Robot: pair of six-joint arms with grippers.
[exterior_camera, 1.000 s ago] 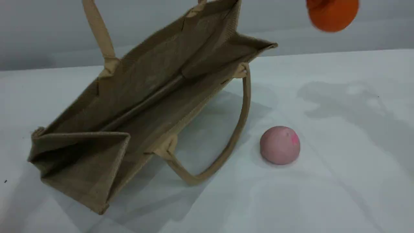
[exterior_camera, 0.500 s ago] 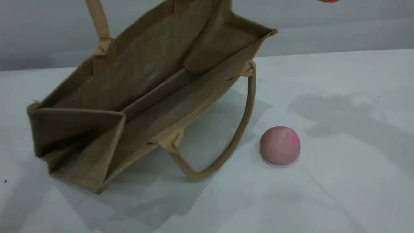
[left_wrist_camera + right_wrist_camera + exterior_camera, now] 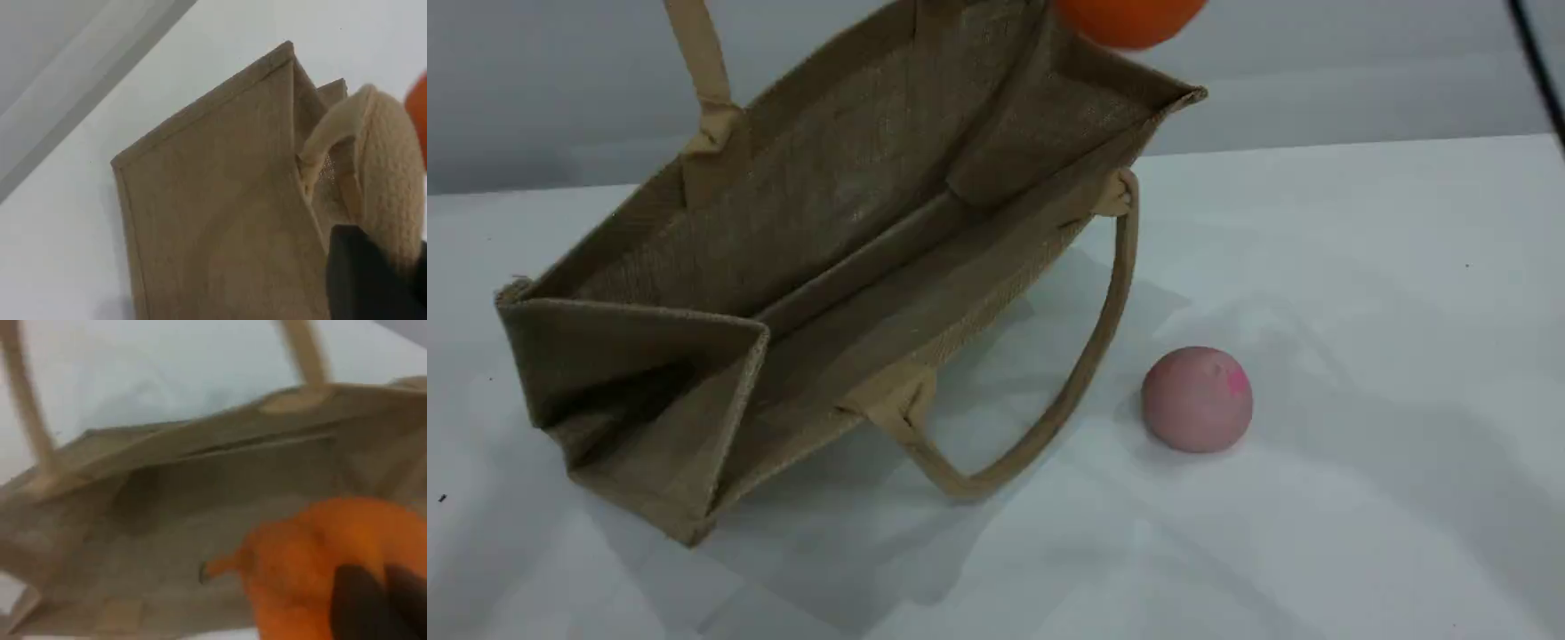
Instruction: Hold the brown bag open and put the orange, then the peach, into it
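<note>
The brown bag [image 3: 845,258] stands tilted on the white table, its mouth gaping toward the camera. Its far handle [image 3: 698,62] runs up out of the scene view. In the left wrist view my left gripper [image 3: 373,280] is shut on that beige handle [image 3: 390,167], above the bag's outer wall [image 3: 220,220]. The orange [image 3: 1129,20] hangs at the top edge, over the bag's right end. My right gripper [image 3: 380,603] is shut on the orange [image 3: 313,567], with the open bag [image 3: 167,513] below it. The peach [image 3: 1197,400] rests on the table, right of the bag.
The bag's near handle [image 3: 1076,373] droops onto the table between the bag and the peach. A thin black cable [image 3: 1538,67] crosses the top right corner. The grey wall stands behind the table's far edge.
The orange rose out of the top edge, then came back further left, over the bag's right end. The bag's far side was lifted and its mouth widened.
</note>
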